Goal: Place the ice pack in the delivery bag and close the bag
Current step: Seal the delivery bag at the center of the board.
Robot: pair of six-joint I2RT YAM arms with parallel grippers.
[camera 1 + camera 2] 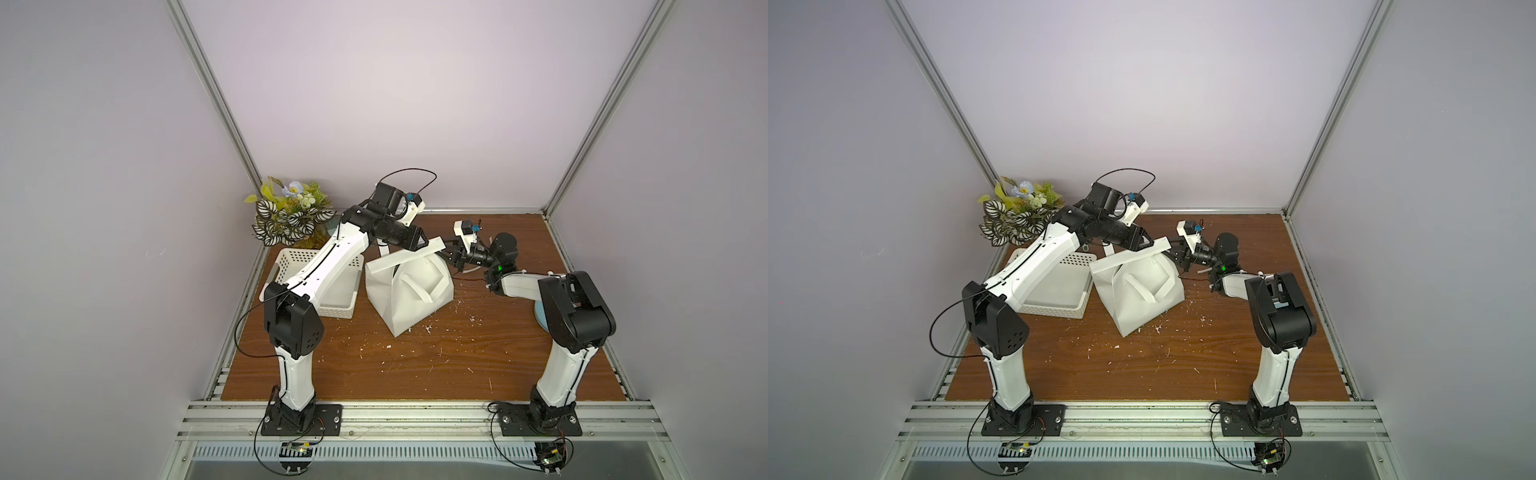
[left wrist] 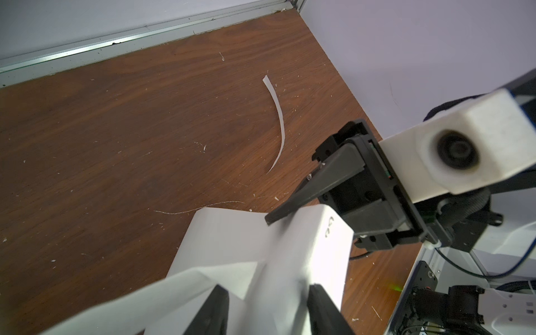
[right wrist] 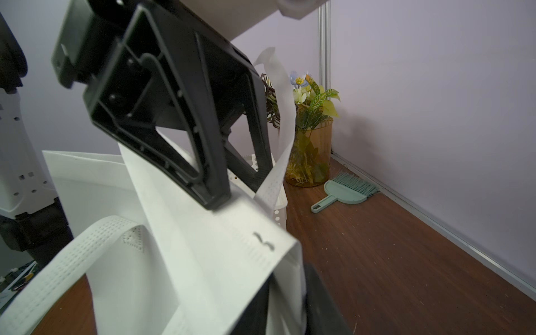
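The delivery bag [image 1: 409, 305] [image 1: 1136, 305], a white tote, stands mid-table with its top flap [image 1: 399, 259] [image 3: 203, 246] lying across its mouth. My left gripper [image 1: 423, 248] [image 1: 1148, 246] [image 2: 266, 287] is open above the flap, one fingertip [image 3: 214, 201] resting on the flap's top face. My right gripper [image 1: 449, 250] [image 1: 1177, 251] [image 3: 290, 301] is shut on the flap's right end, fabric pinched between its fingers [image 2: 285, 207]. One loop handle [image 3: 58, 261] droops at the front. The ice pack is hidden; the bag's inside is not visible.
A white perforated basket [image 1: 291, 258] sits left of the bag under my left arm. A potted plant [image 1: 291, 216] fills the back-left corner, with a mint brush beside it. A loose white strip [image 2: 278, 116] lies to the right of the bag. White flecks dot the wood.
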